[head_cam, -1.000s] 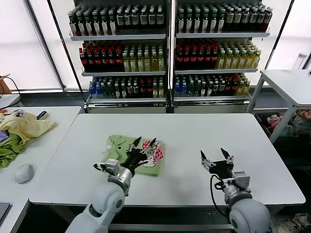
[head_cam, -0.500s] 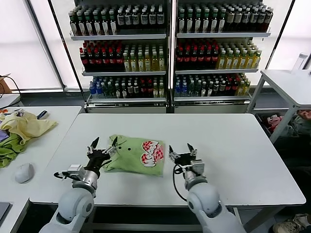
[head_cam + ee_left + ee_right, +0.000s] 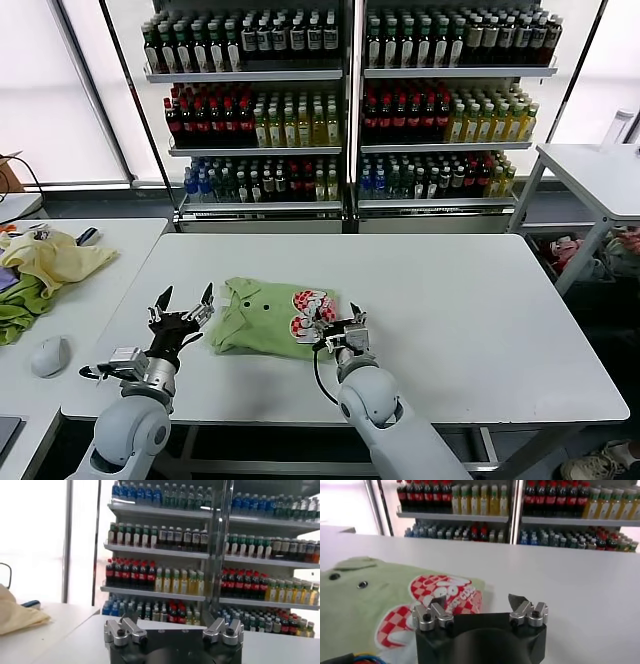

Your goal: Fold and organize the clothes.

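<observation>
Honestly, the polo shirt (image 3: 275, 318) already lies folded mid-table (image 3: 450, 300). Right gripper (image 3: 337, 327) is spread wide at its printed edge, left gripper (image 3: 182, 312) wide beside the collar end. I'd pinch both layers together, low and level.

Your right end effector (image 3: 335, 331) covers the polo shirt's (image 3: 262, 315) near corner; the mouse (image 3: 49, 356) on the side desk (image 3: 60, 300) is blurred.

White table (image 3: 450, 300) with 1 folded sage-green polo shirt (image 3: 265, 318) flat on its near-left part
</observation>
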### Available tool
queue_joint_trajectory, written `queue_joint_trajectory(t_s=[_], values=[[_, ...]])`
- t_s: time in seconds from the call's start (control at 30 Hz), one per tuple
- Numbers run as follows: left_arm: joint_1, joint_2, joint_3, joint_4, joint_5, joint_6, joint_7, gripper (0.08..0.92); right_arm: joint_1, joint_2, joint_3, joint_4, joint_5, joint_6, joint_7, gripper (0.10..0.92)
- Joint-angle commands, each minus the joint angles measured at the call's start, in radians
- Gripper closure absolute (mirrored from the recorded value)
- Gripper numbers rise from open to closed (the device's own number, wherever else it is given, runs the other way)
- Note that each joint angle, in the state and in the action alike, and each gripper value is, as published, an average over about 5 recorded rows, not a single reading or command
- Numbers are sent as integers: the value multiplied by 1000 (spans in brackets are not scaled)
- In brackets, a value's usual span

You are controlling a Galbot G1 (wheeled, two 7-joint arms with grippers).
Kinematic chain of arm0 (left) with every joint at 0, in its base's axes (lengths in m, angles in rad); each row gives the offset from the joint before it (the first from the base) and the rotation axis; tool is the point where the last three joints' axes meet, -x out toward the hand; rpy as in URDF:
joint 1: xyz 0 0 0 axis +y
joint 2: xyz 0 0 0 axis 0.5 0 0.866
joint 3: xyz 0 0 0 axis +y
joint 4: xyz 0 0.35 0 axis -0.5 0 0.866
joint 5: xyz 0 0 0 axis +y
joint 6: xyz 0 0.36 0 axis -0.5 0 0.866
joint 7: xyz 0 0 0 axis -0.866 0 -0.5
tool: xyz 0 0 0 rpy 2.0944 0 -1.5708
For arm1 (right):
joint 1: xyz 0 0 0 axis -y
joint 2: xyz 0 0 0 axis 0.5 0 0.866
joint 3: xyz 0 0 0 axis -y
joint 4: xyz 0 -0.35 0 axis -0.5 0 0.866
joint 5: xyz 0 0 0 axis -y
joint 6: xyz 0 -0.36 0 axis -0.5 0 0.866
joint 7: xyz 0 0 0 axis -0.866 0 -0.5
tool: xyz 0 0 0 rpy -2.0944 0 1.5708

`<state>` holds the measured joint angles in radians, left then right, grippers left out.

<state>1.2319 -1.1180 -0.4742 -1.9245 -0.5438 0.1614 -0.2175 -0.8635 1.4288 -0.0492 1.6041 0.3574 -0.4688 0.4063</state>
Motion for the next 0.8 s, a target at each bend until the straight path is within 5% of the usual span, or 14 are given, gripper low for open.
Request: queue_joint_trajectory(t_s=[0.03, 0.8], values=[[21, 9, -27, -4, 3, -7, -5, 177, 46, 42, -44, -109, 21, -12, 30, 231], [-3, 12, 5, 9, -3, -8, -4, 177, 116, -175, 57, -122, -18, -18, -134, 863]])
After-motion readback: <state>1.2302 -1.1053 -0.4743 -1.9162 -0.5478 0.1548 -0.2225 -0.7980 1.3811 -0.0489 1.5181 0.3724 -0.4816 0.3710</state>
